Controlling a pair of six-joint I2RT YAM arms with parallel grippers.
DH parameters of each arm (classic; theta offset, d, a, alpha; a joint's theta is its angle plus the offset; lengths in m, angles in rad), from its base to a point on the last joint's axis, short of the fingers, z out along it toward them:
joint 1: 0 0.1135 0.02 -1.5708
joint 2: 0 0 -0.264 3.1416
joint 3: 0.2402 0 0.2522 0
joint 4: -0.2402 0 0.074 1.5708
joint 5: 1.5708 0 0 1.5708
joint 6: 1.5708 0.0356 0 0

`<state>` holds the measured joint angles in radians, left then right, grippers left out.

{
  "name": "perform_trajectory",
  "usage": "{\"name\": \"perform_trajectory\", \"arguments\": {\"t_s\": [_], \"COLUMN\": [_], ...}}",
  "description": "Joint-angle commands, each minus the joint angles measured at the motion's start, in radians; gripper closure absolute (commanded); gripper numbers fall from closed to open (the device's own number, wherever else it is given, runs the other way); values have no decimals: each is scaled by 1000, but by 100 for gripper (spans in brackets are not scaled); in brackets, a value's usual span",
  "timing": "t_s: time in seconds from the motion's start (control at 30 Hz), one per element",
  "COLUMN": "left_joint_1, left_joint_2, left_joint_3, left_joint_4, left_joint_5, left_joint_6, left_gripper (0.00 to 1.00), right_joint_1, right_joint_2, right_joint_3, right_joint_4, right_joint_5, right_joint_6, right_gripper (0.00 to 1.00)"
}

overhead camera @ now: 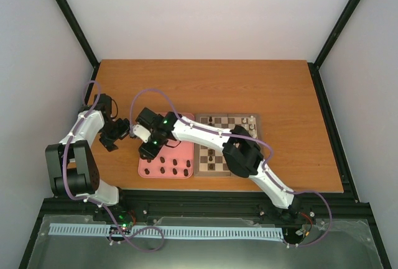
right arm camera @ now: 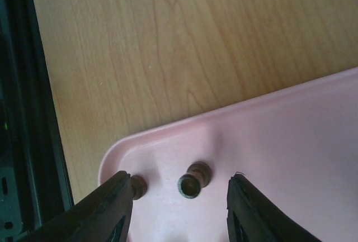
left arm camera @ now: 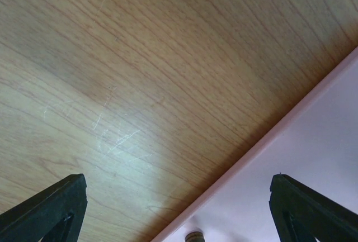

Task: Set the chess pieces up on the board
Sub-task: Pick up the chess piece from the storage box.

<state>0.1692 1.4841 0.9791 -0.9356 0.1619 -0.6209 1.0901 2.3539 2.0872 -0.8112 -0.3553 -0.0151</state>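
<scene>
The left gripper (left arm camera: 179, 214) hovers over the wooden table (overhead camera: 261, 89), just beside the left edge of the pink tray (overhead camera: 147, 168). In the left wrist view its two black fingertips (left arm camera: 53, 208) stand wide apart. Only bare wood and the tray rim lie between them, so this pincer is spread and holds nothing. The rounded top of one small piece (left arm camera: 194, 235) shows at the bottom edge of that view, inside the tray.

The pink tray lies on the table, against the left side of the board (overhead camera: 231, 127). Several dark chess pieces (overhead camera: 175, 171) rest in the tray in two loose rows along its near half.

The right arm reaches from its base across the board to the left part of the tray. In the right wrist view the right gripper (right arm camera: 178, 193) is low over a rounded tray corner. Its fingers (right arm camera: 109, 208) are parted, and a piece (right arm camera: 194, 181), standing upright with its hollow round top towards the camera, sits in the gap. Pink tray floor shows on both sides of this piece, so neither finger touches it and the jaws are not closed. A second piece (right arm camera: 137, 186) lies just beside the left-hand finger, which partly hides it.

The board carries a few dark pieces (overhead camera: 211, 120) on its far left squares and about three more in its near left part. Cream-white pieces (overhead camera: 252, 120) stand at its far right corner.
</scene>
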Motion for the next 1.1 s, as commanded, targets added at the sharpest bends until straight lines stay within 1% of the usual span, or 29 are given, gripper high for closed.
{"name": "perform_trajectory", "arguments": {"t_s": [0.0,0.27,0.6,0.77,0.87,0.97,1.03,1.07], "left_joint_1": [5,4,5,4,5,5,5,4], "left_joint_2": [8,12,13,18,22,24,24,24], "left_joint_3": [26,24,20,20,20,20,20,20], "left_joint_4": [8,13,18,18,21,23,23,23], "left_joint_5": [10,16,23,24,27,30,30,31], "left_joint_6": [4,3,1,3,3,3,3,3], "left_gripper": [0,0,0,0,0,0,0,0], "right_joint_1": [17,24,23,24,22,22,21,21], "right_joint_2": [27,53,83,86,90,95,97,96], "right_joint_3": [35,29,34,37,37,37,39,40], "right_joint_4": [-12,-22,-36,-31,-31,-30,-27,-26], "right_joint_5": [-40,-39,37,42,37,30,29,29], "right_joint_6": [-25,-15,-16,-16,-15,-16,-15,-14], "right_gripper": [54,56,58,62,66,67,73,74]}}
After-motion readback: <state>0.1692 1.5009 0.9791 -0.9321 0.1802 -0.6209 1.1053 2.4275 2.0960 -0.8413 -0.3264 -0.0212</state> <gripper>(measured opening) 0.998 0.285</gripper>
